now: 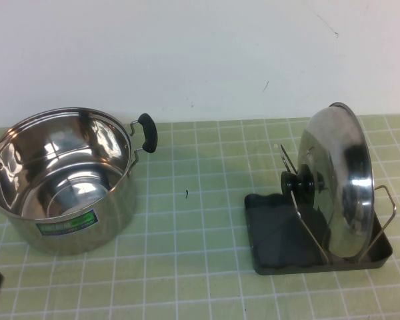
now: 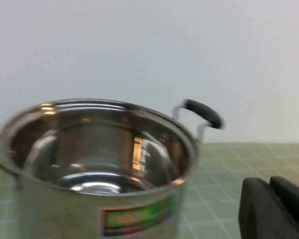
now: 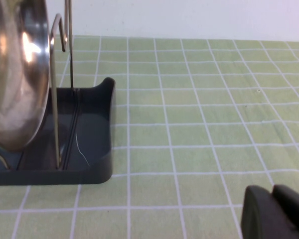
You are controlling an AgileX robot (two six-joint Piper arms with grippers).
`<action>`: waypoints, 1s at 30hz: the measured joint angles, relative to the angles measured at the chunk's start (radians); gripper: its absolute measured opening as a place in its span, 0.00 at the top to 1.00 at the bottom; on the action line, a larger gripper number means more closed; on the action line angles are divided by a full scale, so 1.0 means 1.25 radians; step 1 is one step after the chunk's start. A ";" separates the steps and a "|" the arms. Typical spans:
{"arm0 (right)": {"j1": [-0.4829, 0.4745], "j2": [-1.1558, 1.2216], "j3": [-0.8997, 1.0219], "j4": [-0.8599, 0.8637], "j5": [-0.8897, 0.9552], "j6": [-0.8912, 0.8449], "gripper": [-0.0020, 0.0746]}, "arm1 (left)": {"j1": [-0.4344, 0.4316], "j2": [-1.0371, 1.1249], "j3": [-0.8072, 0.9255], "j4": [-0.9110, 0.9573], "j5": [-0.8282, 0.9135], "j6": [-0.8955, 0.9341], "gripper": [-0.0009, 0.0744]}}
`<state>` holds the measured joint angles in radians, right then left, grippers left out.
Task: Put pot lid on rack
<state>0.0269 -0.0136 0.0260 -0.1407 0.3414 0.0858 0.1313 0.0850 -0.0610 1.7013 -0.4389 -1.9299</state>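
On my left side stands a steel pot (image 1: 63, 183), open and empty, its polished inside throwing back reflections. A green label (image 1: 67, 224) sits on its near wall; the printing is too blurred for me to read. A black side handle (image 1: 147, 132) juts from the pot's rim. The pot rests on a green checked table cover (image 1: 207, 200), with a white wall (image 1: 200, 53) behind the pot.

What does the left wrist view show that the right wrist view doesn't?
Only the left wrist view shows the empty pot with its black handle and the left gripper, low beside the pot. Only the right wrist view shows the pot lid standing on edge between the rack's wire loops, and the right gripper, apart from the rack. Both show the green checked table and white wall.
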 joint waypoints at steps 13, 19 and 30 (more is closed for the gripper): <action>0.000 0.000 0.000 -0.003 0.000 0.013 0.93 | -0.013 -0.028 0.023 -0.425 0.167 0.368 0.99; 0.000 0.000 0.000 -0.004 0.000 0.013 0.93 | -0.039 -0.072 0.065 -1.129 0.228 1.060 0.99; 0.000 0.000 0.000 -0.006 0.000 0.013 0.93 | -0.049 -0.076 0.065 -1.297 0.527 1.275 0.99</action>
<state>0.0269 -0.0136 0.0260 -0.1481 0.3419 0.1014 0.0703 -0.0105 0.0208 0.0798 0.2204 -0.3363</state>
